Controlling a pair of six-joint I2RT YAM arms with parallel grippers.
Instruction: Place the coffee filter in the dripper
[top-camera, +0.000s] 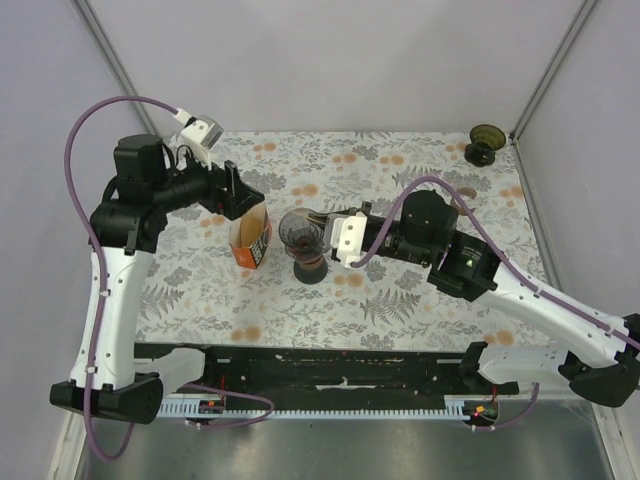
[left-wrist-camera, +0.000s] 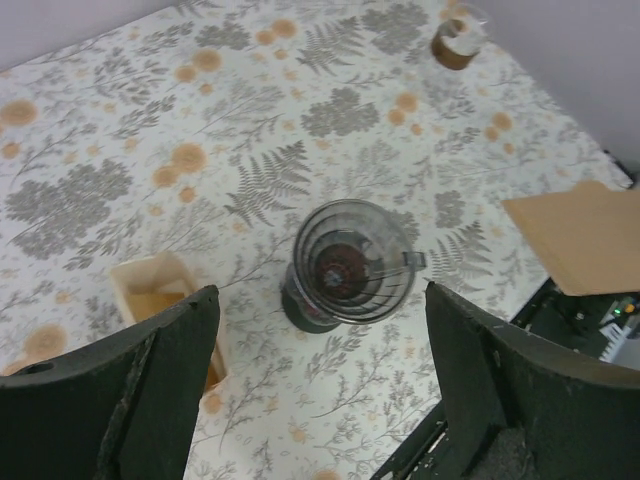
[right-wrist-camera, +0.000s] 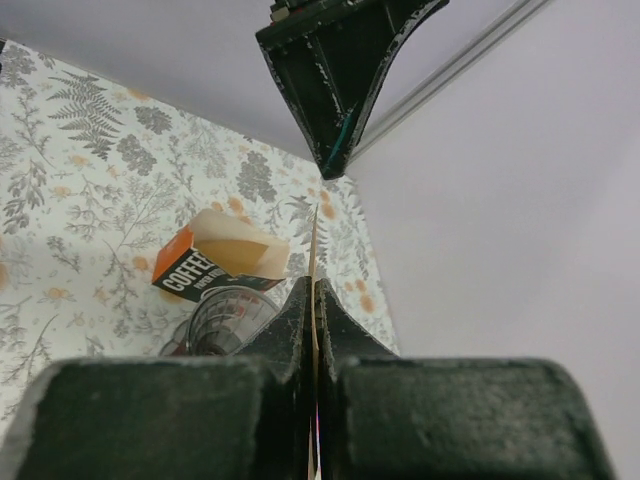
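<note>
The glass dripper (top-camera: 299, 233) stands on a dark base in the middle of the floral table; it also shows in the left wrist view (left-wrist-camera: 350, 262) and the right wrist view (right-wrist-camera: 225, 315). My right gripper (right-wrist-camera: 314, 305) is shut on a brown paper coffee filter (right-wrist-camera: 314, 235), seen edge-on, and holds it just right of the dripper (top-camera: 320, 230). The filter shows flat in the left wrist view (left-wrist-camera: 585, 235). My left gripper (left-wrist-camera: 320, 400) is open and empty, hovering above the open orange filter box (top-camera: 250, 240), left of the dripper.
The filter box (left-wrist-camera: 160, 300) lies close to the dripper's left side, its open end up. A small dark glass vessel (top-camera: 486, 143) stands at the table's back right corner. The left gripper (right-wrist-camera: 335, 70) hangs overhead in the right wrist view.
</note>
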